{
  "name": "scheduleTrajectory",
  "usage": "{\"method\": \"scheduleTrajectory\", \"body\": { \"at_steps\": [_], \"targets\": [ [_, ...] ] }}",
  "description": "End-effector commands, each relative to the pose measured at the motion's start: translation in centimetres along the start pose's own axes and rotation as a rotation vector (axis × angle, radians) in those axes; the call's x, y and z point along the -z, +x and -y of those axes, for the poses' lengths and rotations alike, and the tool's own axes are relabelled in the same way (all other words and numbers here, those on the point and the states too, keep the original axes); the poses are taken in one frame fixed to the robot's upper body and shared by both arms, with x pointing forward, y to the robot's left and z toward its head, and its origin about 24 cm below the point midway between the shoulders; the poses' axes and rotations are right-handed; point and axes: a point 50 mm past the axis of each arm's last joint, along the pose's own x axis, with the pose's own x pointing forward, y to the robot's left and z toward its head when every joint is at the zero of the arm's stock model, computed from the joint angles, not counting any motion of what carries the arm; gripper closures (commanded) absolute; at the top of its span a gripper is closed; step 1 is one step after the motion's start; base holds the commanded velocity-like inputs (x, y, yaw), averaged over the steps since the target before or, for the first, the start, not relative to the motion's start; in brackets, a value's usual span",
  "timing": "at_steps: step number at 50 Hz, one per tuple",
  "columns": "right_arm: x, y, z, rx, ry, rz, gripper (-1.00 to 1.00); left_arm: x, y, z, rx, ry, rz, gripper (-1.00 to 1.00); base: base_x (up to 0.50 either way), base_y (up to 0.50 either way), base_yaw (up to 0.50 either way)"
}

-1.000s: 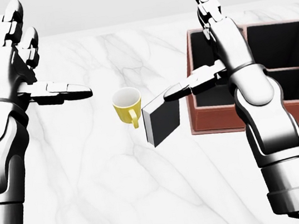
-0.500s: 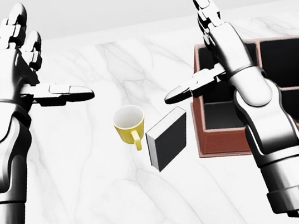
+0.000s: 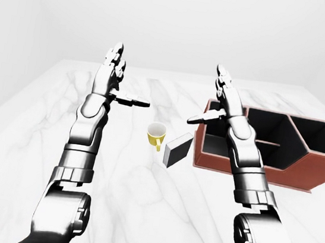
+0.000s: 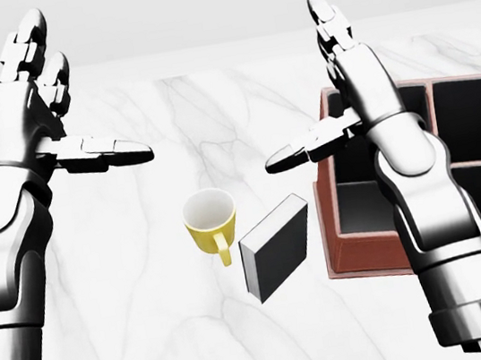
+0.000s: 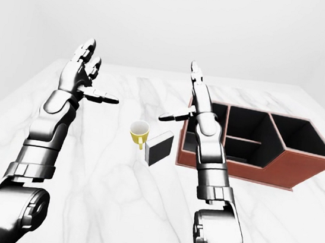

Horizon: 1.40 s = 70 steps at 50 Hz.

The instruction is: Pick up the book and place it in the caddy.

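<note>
A dark grey book [image 4: 276,247] with a pale page edge stands tilted on the white marble table [image 4: 147,339]. It is between a yellow mug [image 4: 209,219] on its left and the red-brown caddy [image 4: 360,254] on its right. The caddy has several black compartments, and none of them holds anything that I can see. My right hand [image 4: 304,89] is open, raised above the book and the caddy's left end, touching neither. My left hand [image 4: 75,101] is open and raised at the left of the head view, well clear of the mug.
The caddy's long side [image 3: 287,174] runs to the right in the left-eye view. The table's left edge [image 3: 8,113] and top edge [image 3: 169,72] show there, with a plain white wall behind.
The whole picture has shifted: book, mug and caddy sit lower in the head view, so the camera has moved. Both hands stay open and raised. The right thumb now stands clearly above the book.
</note>
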Motion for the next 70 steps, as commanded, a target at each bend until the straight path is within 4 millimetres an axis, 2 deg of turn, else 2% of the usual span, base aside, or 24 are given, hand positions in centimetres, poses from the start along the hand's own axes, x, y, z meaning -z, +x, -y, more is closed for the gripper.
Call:
{"method": "scheduleTrajectory", "body": {
  "at_steps": [1, 6, 13, 14, 15, 22, 27, 30, 31, 33, 39, 52, 63, 70],
  "targets": [
    [0.4, -0.2, -0.3, -0.018, -0.037, -0.014, -1.0, 0.1, -0.1, 0.0, 0.001, -0.002, -0.003, -1.0, 0.0, 0.0, 0.0],
    [0.1, -0.9, -1.4, -0.107, -0.109, 0.006, -1.0, 0.1, -0.1, 0.0, 0.001, -0.003, -0.002, -1.0, 0.0, 0.0, 0.0],
    [0.3, -0.9, -2.2, -0.179, -0.293, 0.007, -1.0, 0.3, -0.2, -0.2, -0.002, -0.008, -0.007, -1.0, 0.0, 0.0, 0.0],
    [-0.8, -0.7, -2.2, -0.193, -0.311, 0.019, -1.0, 0.4, -0.3, -0.2, -0.002, -0.01, -0.009, -1.0, 0.0, 0.0, 0.0],
    [-1.3, -0.7, -2.4, -0.212, -0.355, 0.033, -1.0, 0.5, -0.3, -0.3, -0.003, -0.011, -0.013, -1.0, 0.0, 0.0, 0.0],
    [-1.4, -0.9, -4.6, -0.317, -0.518, 0.114, -1.0, 1.0, -0.5, -0.5, -0.009, -0.022, -0.031, -1.0, 0.0, 0.0, 0.0],
    [-1.4, -1.2, -5.7, -0.383, -0.547, 0.115, -1.0, 0.7, -0.5, -0.6, -0.013, -0.028, -0.017, -1.0, 0.0, 0.0, 0.0],
    [-0.5, -1.4, -6.0, -0.417, -0.6, 0.076, -1.0, 0.7, -0.5, -0.5, -0.008, -0.03, -0.015, -1.0, 0.0, 0.0, 0.0],
    [0.9, -1.5, -6.0, -0.41, -0.616, 0.026, -1.0, 0.7, -0.5, -0.5, -0.006, -0.031, -0.014, -1.0, 0.0, 0.0, 0.0],
    [0.4, -1.5, -6.2, -0.432, -0.637, 0.035, -1.0, 0.7, -0.6, -0.5, -0.005, -0.032, -0.015, -1.0, 0.0, 0.0, 0.0],
    [1.5, -2.4, -7.5, -0.494, -0.709, -0.002, -1.0, 0.8, 0.0, -0.8, -0.034, -0.048, -0.031, -1.0, 0.0, 0.0, 0.0],
    [4.1, -1.5, -6.9, -0.437, -0.93, -0.107, -1.0, 0.8, -0.4, -1.0, -0.036, -0.05, -0.025, -1.0, 0.0, 0.0, 0.0],
    [5.2, -0.7, -7.5, -0.401, -1.118, -0.106, -1.0, 1.4, -0.5, -1.2, -0.041, -0.052, -0.048, -1.0, 0.0, 0.0, 0.0],
    [6.0, -1.1, -8.1, -0.417, -1.144, -0.115, -1.0, 1.7, -0.6, -1.2, -0.041, -0.054, -0.058, -1.0, 0.0, 0.0, 0.0]
  ]
}}
